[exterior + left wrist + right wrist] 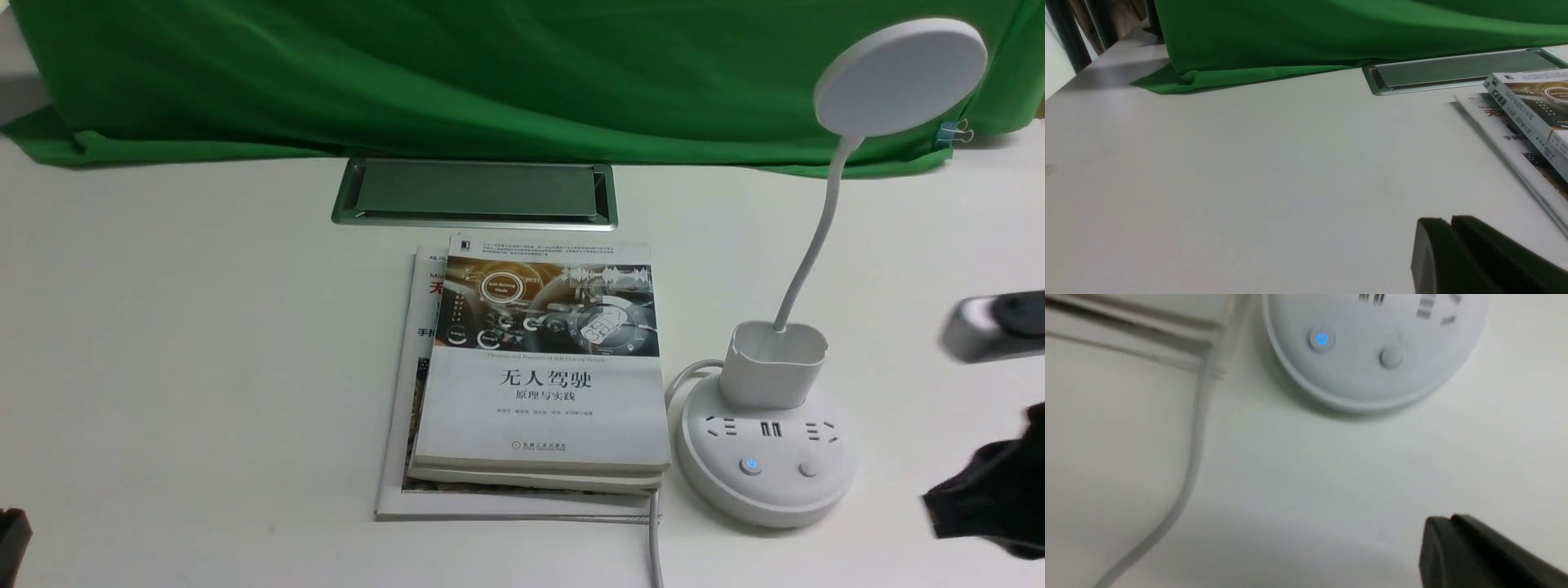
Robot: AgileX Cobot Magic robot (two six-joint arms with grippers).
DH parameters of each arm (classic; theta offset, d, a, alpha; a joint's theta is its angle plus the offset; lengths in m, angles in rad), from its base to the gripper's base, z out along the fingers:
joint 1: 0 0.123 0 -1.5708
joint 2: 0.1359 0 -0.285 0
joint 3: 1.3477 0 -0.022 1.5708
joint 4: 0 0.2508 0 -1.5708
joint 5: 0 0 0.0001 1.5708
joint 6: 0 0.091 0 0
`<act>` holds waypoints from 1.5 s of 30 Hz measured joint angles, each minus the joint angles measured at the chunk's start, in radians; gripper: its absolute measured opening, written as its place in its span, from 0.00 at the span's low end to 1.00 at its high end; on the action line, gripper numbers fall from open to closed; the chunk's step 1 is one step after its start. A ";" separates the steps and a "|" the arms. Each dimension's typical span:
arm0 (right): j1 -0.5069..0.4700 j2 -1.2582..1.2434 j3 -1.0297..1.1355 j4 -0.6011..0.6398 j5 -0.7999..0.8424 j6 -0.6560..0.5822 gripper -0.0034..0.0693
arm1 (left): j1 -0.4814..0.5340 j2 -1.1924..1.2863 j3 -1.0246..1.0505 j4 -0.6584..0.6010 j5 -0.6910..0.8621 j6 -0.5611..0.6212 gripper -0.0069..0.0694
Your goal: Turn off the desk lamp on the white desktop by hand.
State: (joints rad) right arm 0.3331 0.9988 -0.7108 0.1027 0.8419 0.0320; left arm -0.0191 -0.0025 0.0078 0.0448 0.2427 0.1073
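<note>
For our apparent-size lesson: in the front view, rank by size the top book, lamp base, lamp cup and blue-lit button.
Largest to smallest:
top book
lamp base
lamp cup
blue-lit button
No close calls.

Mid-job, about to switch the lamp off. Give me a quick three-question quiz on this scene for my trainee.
1. True or false: the right tool is pressing on the desk lamp.
2. Which button on the lamp's base glows blue? A) the one nearer the books B) the one farther from them C) neither
3. Short answer: what colour is the cloth behind the white desktop?
Key: 1 false; 2 A, the blue button; 3 green.
</note>
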 joint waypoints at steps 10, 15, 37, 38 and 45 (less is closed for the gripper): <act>-0.001 -0.253 0.006 -0.048 -0.120 -0.004 0.12 | 0.000 0.000 0.000 0.000 0.000 0.001 0.12; -0.095 -0.410 0.128 -0.087 -0.250 -0.071 0.13 | 0.000 0.000 0.000 0.000 0.000 0.001 0.12; -0.281 -0.998 0.718 -0.095 -0.599 -0.132 0.11 | 0.000 0.000 0.000 0.000 0.000 -0.001 0.12; -0.281 -0.998 0.718 -0.095 -0.598 -0.131 0.11 | 0.000 0.000 0.000 0.000 0.000 0.000 0.12; -0.281 -0.998 0.718 -0.095 -0.596 -0.131 0.11 | 0.000 0.000 0.000 0.000 0.000 0.000 0.12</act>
State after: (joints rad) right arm 0.0524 0.0013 0.0070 0.0077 0.2461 -0.0988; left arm -0.0191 -0.0025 0.0078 0.0448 0.2430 0.1074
